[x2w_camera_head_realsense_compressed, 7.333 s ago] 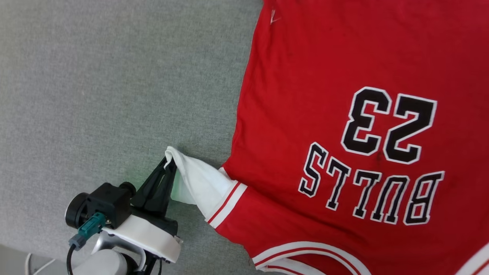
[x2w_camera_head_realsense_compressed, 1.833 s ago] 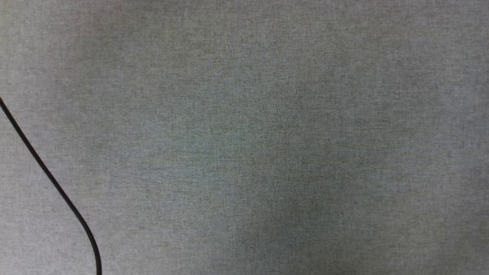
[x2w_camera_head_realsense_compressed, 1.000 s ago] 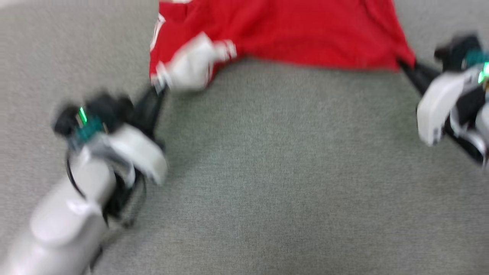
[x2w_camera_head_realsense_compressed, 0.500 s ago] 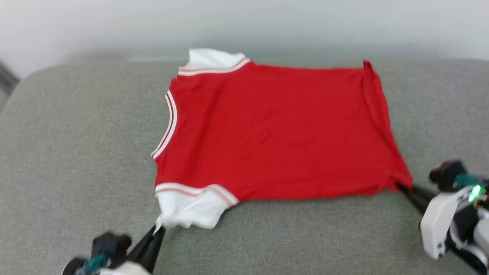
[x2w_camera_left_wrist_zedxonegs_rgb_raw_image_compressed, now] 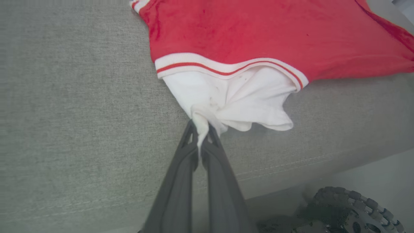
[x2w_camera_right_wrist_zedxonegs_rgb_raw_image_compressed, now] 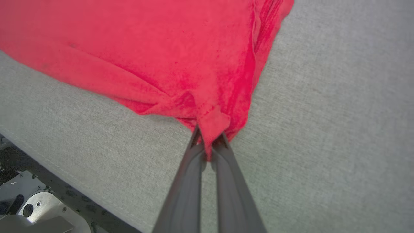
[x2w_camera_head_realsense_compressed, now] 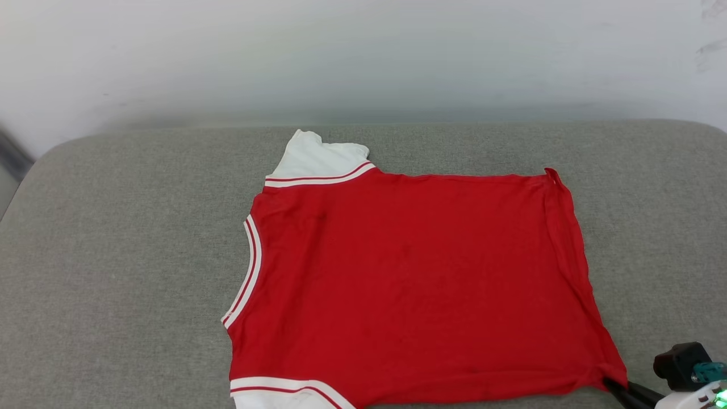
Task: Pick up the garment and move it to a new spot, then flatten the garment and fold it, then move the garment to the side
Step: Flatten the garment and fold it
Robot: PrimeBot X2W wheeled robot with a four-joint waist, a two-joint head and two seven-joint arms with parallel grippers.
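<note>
While garment (x2w_camera_head_realsense_compressed: 409,284) lies spread, left jaws pinch white sleeve (x2w_camera_left_wrist_zedxonegs_rgb_raw_image_compressed: 233,97), right jaws pinch hem (x2w_camera_right_wrist_zedxonegs_rgb_raw_image_compressed: 212,124).

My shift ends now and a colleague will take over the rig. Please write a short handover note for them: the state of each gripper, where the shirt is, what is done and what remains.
Left gripper: shut on the white sleeve of the garment.
Right gripper: shut on the red hem corner.
Garment: spread on the grey cushion, plain red side up, neckline toward the robot's left, hem toward its right. The hem side is a little wrinkled.
Done: the garment is laid out nearly flat.
Left: smooth it fully, fold it, then move it to the side.
</note>
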